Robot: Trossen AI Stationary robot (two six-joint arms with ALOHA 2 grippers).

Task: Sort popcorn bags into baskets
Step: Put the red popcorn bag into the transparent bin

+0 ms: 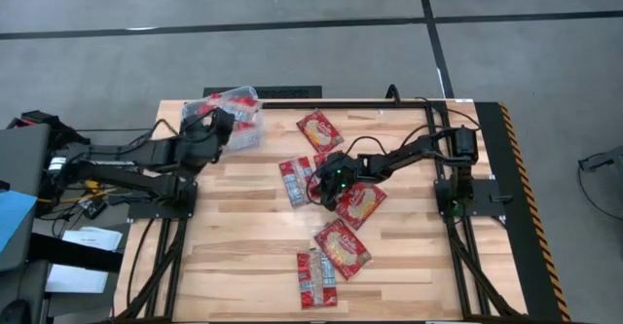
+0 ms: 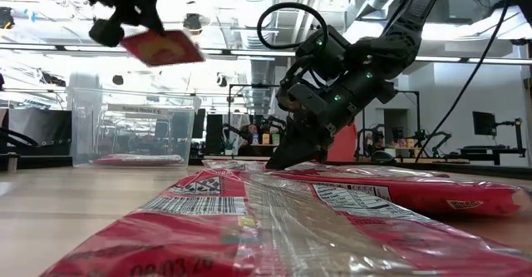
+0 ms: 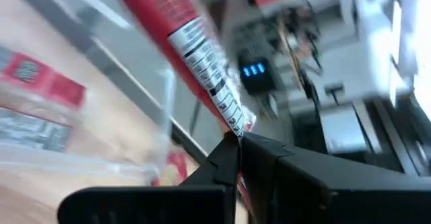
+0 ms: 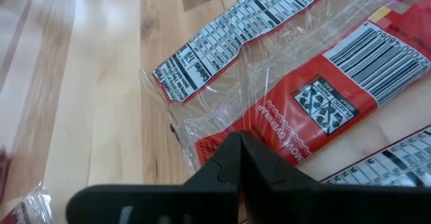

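**A:** Two arms are at work. From above, the left gripper [image 1: 216,129] sits over the clear tub [image 1: 248,95] at the table's far left corner, but the arm hides part of what it carries.

**B:** The low camera fills that in: the left gripper [image 2: 125,15] is raised above the tub [image 2: 83,119], its fingers closed on one edge of a red popcorn bag [image 2: 164,47] that hangs tilted in the air. Another packet [image 2: 137,159] lies flat on the tub's floor.

**A:** And its own wrist camera shows the pinch itself, fingers [image 3: 232,160] shut on the end of the packet [image 3: 195,52], barcode side showing.

**B:** The right gripper [image 1: 329,190]?

**A:** Overhead it is down in the middle of the table, among a cluster of bags: one with a yellow centre [image 1: 359,203] just beside it, a pale-panelled one [image 1: 295,180] on its other side. Further bags lie apart: one toward the far edge [image 1: 319,129], two near the front [image 1: 342,247] [image 1: 316,279].

**B:** The low view puts its tip [image 2: 287,156] right at the packets' surface.

**A:** The right wrist view shows its fingers [image 4: 236,163] pressed together over clear wrap and the red printed back of a bag [image 4: 316,103]; whether any film is caught between them I cannot tell
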